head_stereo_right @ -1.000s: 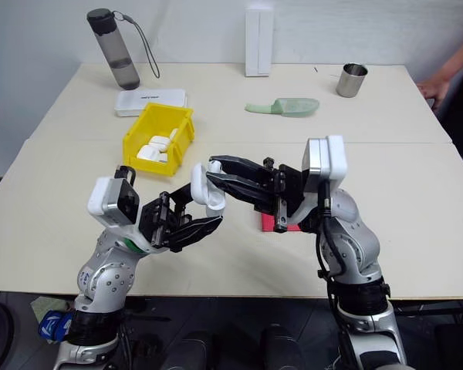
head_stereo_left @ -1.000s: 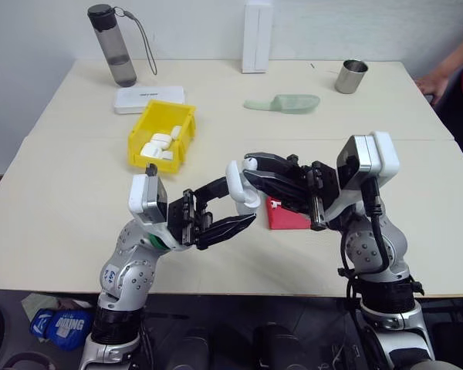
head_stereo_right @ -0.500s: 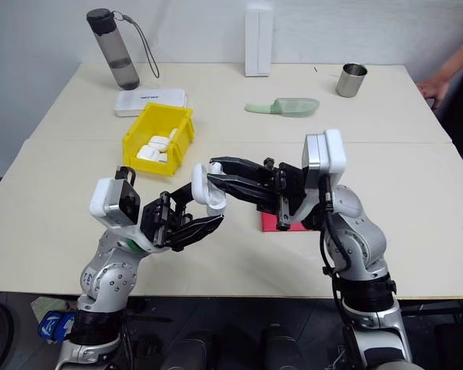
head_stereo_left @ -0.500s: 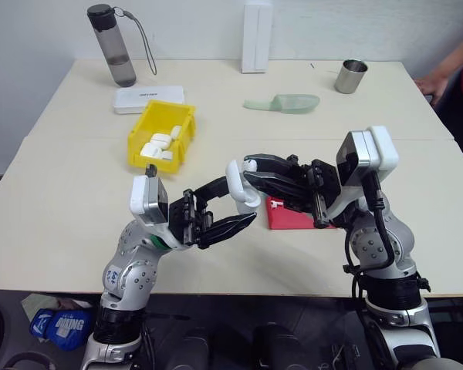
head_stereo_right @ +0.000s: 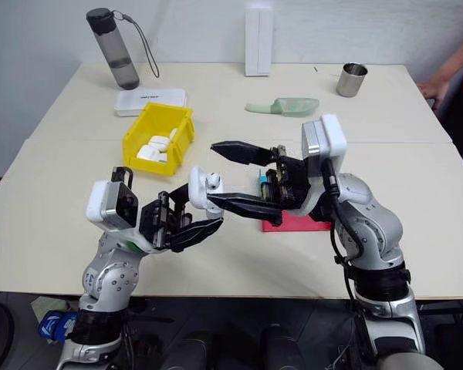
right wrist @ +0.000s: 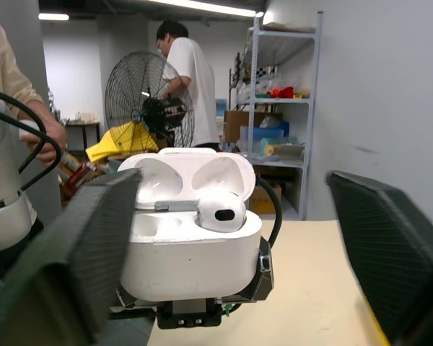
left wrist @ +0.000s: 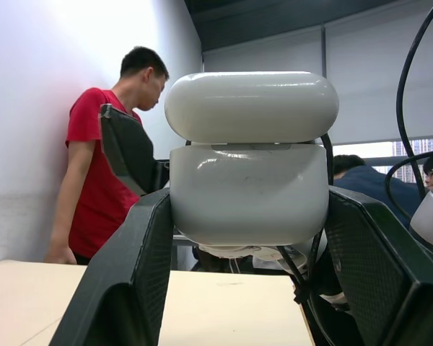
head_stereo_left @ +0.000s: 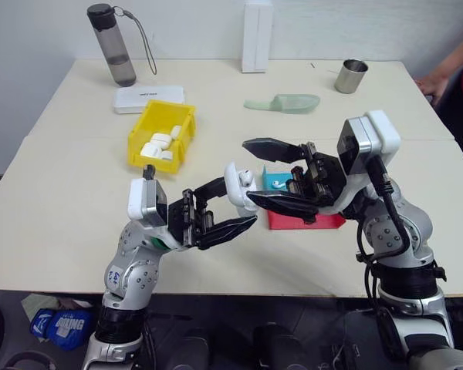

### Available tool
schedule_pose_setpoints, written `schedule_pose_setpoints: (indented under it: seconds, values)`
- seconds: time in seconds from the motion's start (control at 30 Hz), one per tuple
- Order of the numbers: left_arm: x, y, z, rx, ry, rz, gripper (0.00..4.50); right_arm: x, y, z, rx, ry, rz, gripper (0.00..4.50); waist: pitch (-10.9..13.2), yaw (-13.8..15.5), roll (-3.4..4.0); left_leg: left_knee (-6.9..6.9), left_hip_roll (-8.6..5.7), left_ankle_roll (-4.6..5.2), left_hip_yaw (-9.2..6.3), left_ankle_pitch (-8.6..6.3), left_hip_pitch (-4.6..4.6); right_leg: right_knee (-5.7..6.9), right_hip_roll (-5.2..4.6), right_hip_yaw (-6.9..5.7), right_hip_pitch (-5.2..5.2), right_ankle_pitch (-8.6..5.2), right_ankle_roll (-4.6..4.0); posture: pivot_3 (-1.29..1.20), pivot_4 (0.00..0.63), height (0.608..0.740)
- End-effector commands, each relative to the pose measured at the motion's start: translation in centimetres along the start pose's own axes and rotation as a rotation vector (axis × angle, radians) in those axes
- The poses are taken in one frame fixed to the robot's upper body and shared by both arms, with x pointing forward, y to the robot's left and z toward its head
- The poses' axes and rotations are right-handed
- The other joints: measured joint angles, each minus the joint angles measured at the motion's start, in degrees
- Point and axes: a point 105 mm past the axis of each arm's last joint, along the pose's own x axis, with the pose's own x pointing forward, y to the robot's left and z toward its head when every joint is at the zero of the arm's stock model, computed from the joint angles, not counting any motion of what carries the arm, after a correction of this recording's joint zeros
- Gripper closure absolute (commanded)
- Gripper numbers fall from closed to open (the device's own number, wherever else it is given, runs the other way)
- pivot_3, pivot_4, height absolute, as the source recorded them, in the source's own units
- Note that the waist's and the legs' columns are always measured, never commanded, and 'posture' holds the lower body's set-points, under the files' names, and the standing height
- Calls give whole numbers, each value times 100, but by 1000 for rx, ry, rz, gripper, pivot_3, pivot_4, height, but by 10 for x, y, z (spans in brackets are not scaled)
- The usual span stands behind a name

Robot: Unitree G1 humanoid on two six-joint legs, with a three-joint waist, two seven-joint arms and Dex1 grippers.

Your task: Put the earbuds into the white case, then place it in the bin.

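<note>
Left gripper (head_stereo_left: pixel 230 210) is pinching the white case (head_stereo_left: pixel 236 182) above the table's (head_stereo_left: pixel 69 193) near edge, lid hinged open, one earbud (right wrist: pixel 221 209) sitting in its slot. Right gripper (head_stereo_left: pixel 274 174) is hanging spread wide just beside it. Loading step looks underway; the next move probably calls for fetching the second earbud, closing the lid, then carrying it to the yellow bin (head_stereo_left: pixel 160 136). Readable writing: "BOXING" on the blue bag.
</note>
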Motion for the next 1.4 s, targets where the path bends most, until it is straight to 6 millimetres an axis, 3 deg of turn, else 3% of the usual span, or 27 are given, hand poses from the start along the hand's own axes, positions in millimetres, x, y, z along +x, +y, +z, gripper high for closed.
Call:
schedule_pose_setpoints:
  seconds: [0.03,0.17,0.27,0.3,0.43,0.5,0.57,0.63,0.73,0.87,1.0,1.2,1.4]
  values:
    - [-2,-4,7,46,-7,-6,1765,-19,-3,12,-48,52,-50,43,1,14,-1,-1,0,0,0,0,0,-1,0,-1,0,0,0,0,150,740]
    - [-29,-5,1,36,79,45,1765,-65,-8,21,-90,161,-202,43,1,39,-2,-8,0,5,-1,-3,-3,-13,-2,-1,2,0,0,0,150,740]
    - [-45,-7,3,37,123,73,1765,-111,-6,12,-151,305,-322,43,2,81,-3,-24,0,6,0,-3,-3,-27,-1,-2,3,0,0,0,150,740]
    - [-49,-8,5,40,128,80,1765,-130,-6,8,-151,348,-376,43,2,92,-3,-27,1,6,0,-3,-3,-36,0,-3,7,0,0,0,150,740]
    - [-59,-9,13,49,140,110,1765,-241,12,-24,-181,618,-657,43,4,173,-7,-23,0,12,4,-4,-2,-46,0,-1,18,2,3,0,150,740]
    - [-60,-12,13,48,141,113,1765,-278,25,-33,-160,701,-760,43,5,167,-8,-21,-3,18,5,-5,-2,-48,-2,1,20,2,4,0,150,740]
    - [-61,-15,11,33,144,115,1765,-297,30,-36,-156,756,-810,43,7,121,-2,-22,-4,19,17,-5,-2,-50,-2,8,19,2,4,0,150,740]
    - [-61,-18,10,18,139,116,1765,-297,25,-34,-164,779,-796,43,14,15,8,-20,1,17,32,-3,4,-48,2,17,19,2,4,0,150,740]
    - [-61,-21,9,-4,133,112,1765,-280,7,-30,-154,807,-724,43,22,-109,22,-21,9,12,56,6,22,-42,5,19,25,2,0,0,150,740]
    - [-58,-27,6,-30,131,84,1765,-238,-31,-19,-146,880,-601,43,28,-177,34,-16,10,10,57,13,36,-34,5,23,35,4,-4,0,150,740]
    - [-55,-30,4,-43,132,69,1765,-199,-56,-18,-101,995,-454,43,31,-117,37,-14,10,6,51,11,27,-15,2,23,12,4,-4,0,150,740]
    - [-50,-29,-1,-61,118,54,1765,-152,-107,-37,-156,1189,-321,43,33,0,39,-23,9,-1,32,4,14,-18,0,11,-4,5,-3,0,150,740]
    - [-48,-25,-2,-57,111,59,1765,-134,-143,-56,-255,1292,-272,43,34,1,36,-16,3,-2,18,4,-5,-13,-4,0,-20,5,-3,0,150,740]
